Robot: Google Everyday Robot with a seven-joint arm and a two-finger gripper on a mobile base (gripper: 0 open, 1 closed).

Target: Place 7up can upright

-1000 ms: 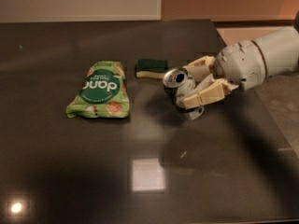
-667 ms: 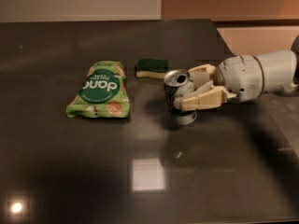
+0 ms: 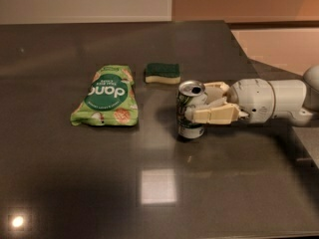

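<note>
reaches in from the right with the tool (image 3: 198, 106), releasing the 7up can (image 3: 187, 101) from between two pale fingers. the can stands upright, base seemingly down on the dark worktop (image 3: 75, 183). it is right of a flat green snack bag (image 3: 106, 96), near a green sponge (image 3: 162, 73).

A white arm (image 3: 279, 99) stretched level from the right edge of the frame, its rounded wrist right of centre. At centre the gripper (image 3: 198, 103) pointed left, cream fingers (image 3: 212, 115) opening either side of the 7up can (image 3: 190, 97).
</note>
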